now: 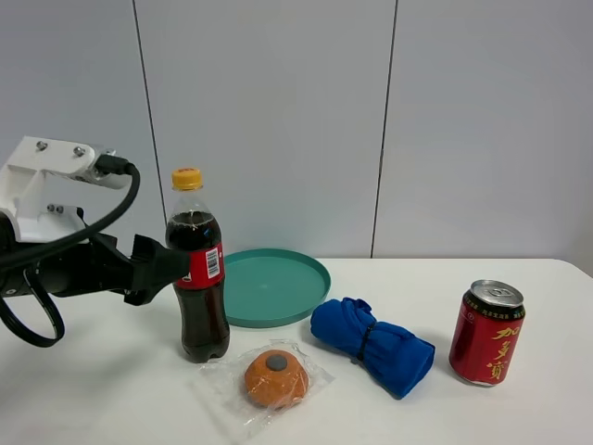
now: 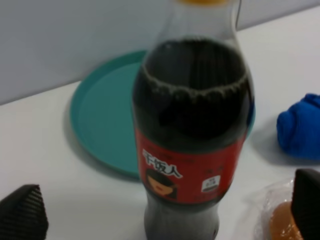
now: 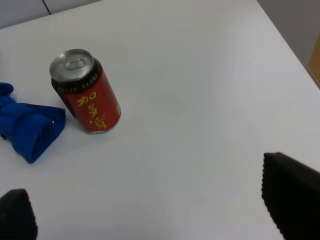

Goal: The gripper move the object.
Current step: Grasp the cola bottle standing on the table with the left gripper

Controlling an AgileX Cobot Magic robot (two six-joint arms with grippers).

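The cola bottle (image 1: 197,278), clear plastic with a red label and a yellow-orange cap, stands upright on the white table, left of the middle. My left gripper (image 1: 174,264) is at label height on the bottle's left side. In the left wrist view the bottle (image 2: 192,135) fills the middle, and the left gripper (image 2: 165,217) is open, its two black fingertips (image 2: 22,214) wide apart on either side and not pressing on the bottle. My right gripper (image 3: 155,210) is open and empty above bare table; it does not show in the high view.
A teal plate (image 1: 275,285) lies right behind the bottle. A bun in a clear wrapper (image 1: 275,377) lies in front of it to the right. A rolled blue cloth (image 1: 372,345) and a short red can (image 1: 486,332) are further right. A grey wall stands behind.
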